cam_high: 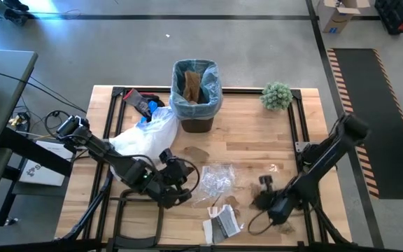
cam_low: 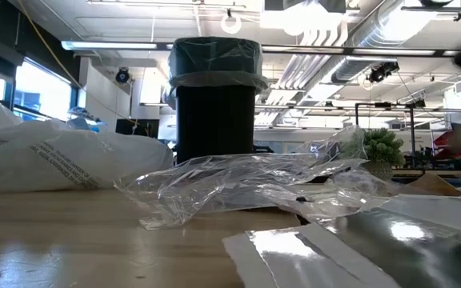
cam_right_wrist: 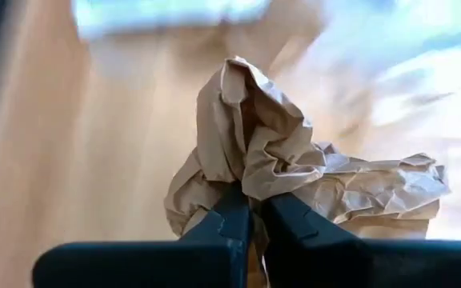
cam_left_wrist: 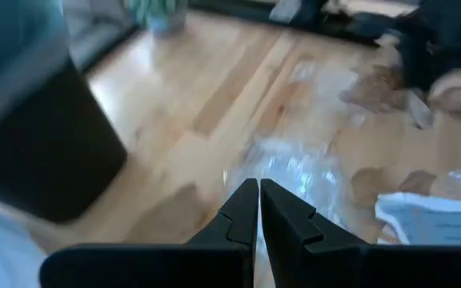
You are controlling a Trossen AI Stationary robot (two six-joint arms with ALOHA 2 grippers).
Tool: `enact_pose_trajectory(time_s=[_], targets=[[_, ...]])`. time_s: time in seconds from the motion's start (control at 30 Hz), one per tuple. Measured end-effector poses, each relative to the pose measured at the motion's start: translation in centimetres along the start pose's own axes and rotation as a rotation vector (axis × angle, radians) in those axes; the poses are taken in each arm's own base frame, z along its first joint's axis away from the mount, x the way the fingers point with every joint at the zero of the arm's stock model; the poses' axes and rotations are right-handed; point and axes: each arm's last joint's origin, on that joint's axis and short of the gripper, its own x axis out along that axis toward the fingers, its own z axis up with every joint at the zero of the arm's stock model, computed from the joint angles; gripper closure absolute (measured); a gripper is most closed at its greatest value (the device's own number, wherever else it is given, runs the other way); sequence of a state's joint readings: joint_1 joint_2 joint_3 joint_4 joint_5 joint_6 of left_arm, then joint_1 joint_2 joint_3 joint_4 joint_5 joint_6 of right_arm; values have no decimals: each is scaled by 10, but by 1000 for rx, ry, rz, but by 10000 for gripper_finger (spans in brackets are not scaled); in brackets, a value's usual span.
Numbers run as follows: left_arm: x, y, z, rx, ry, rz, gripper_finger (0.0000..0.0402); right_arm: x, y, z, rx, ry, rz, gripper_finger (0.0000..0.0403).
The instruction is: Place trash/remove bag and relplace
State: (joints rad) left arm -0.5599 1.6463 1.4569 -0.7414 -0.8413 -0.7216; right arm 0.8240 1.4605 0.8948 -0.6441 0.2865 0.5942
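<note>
Crumpled brown paper [cam_right_wrist: 294, 172] sits pinched in the closed right tool [cam_right_wrist: 252, 210], seen best from its wrist.

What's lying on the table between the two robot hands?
From the high view, a clear crinkly plastic wrapper lies between the left gripper and the right gripper, with a small brown paper scrap beside it.

The high view is evenly lit from above, and shadows on the bench [cam_high: 257, 147] are soft and short; in the low view the ceiling lamps [cam_low: 326, 20] burn out to white, and glare lies on the clear plastic wrapper [cam_low: 246, 188] and on the near packet [cam_low: 390, 240], which is out of focus; both wrist views are smeared with blur, though the crumpled brown paper [cam_right_wrist: 278, 168] is sharp.
</note>
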Motion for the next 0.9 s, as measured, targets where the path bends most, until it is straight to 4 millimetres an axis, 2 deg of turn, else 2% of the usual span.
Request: enact_pose_trajectory(time_s=[0.1, 0.23, 0.4, 0.47, 0.57, 0.67, 0.77, 0.9], targets=[[-13, -5, 10, 45, -72, 16, 401, -38, -19, 22, -20, -137, 2, 401], [-34, -10, 19, 78, -159, 39, 401, -94, -46, 63, -93, -497, -107, 402], [-72, -14, 30, 97, -271, 37, 401, -144, -90, 115, -250, -952, -282, 402], [-88, -13, 32, 106, -318, 49, 401, -156, -111, 129, -300, -1123, -336, 402], [-106, -11, 31, 125, -380, 86, 401, -163, -155, 147, -310, -1329, -412, 403], [-117, -12, 26, 133, -419, 113, 401, -159, -207, 155, -228, -1463, -448, 403], [-121, -12, 25, 132, -440, 127, 401, -141, -259, 159, -134, -1537, -416, 403], [-124, -13, 23, 134, -444, 122, 401, -111, -315, 170, -17, -1575, -328, 402]])
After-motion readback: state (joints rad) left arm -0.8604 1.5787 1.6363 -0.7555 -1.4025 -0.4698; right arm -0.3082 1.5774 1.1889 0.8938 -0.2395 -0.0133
